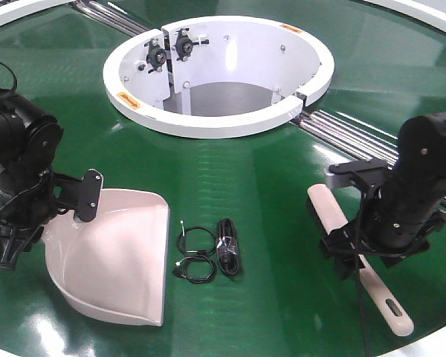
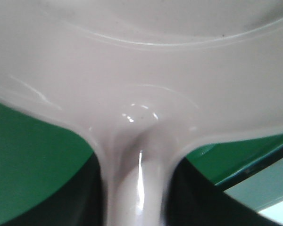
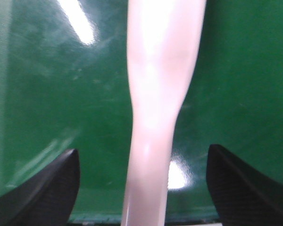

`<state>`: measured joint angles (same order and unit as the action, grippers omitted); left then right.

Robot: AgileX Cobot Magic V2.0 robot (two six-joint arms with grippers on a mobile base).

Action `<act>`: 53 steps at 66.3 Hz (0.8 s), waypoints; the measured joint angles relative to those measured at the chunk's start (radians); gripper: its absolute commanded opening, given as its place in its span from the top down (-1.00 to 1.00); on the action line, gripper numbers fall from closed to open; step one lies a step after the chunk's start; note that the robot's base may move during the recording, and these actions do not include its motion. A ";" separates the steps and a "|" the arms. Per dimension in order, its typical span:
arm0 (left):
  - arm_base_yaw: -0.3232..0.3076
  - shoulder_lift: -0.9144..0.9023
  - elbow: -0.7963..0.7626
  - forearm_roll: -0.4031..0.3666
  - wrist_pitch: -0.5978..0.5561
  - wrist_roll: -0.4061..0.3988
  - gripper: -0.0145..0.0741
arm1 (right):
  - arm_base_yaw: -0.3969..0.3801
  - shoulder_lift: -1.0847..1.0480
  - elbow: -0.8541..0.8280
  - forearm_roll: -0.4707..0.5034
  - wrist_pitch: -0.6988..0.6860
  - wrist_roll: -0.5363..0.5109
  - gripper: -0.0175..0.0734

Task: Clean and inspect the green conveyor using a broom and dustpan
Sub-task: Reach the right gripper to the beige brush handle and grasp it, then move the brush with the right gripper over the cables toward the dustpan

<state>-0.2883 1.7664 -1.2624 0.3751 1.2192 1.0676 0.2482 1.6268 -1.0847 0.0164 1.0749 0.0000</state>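
Observation:
The green conveyor [image 1: 267,178] fills the view, with its white-rimmed central opening [image 1: 208,123] at the back. The dustpan [image 1: 119,253] lies flat at the front left; in the left wrist view its scoop [image 2: 141,70] fills the frame. My left gripper [image 1: 11,238] [image 2: 137,188] is shut on the dustpan's handle, with dark jaws tight against both sides. The broom [image 1: 386,305] lies at the front right, with its slotted end towards the front. My right gripper [image 1: 353,249] [image 3: 146,188] is open and low over the broom's handle [image 3: 155,94]. Its fingers straddle the handle with clear gaps on both sides.
A bundle of black cables [image 1: 208,249] lies on the belt between the dustpan and the broom. Silver roller strips [image 1: 357,137] run from the central opening towards the right, behind the right arm. The conveyor's white outer edge [image 1: 431,338] shows at the front right.

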 measured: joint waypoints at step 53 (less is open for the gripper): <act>0.000 0.000 0.000 0.000 0.000 0.000 0.69 | 0.002 0.149 -0.005 -0.011 -0.052 0.057 0.65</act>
<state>-0.2883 1.7664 -1.2624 0.3751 1.2192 1.0676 0.2506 1.7757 -1.0901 0.0056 1.0227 0.0573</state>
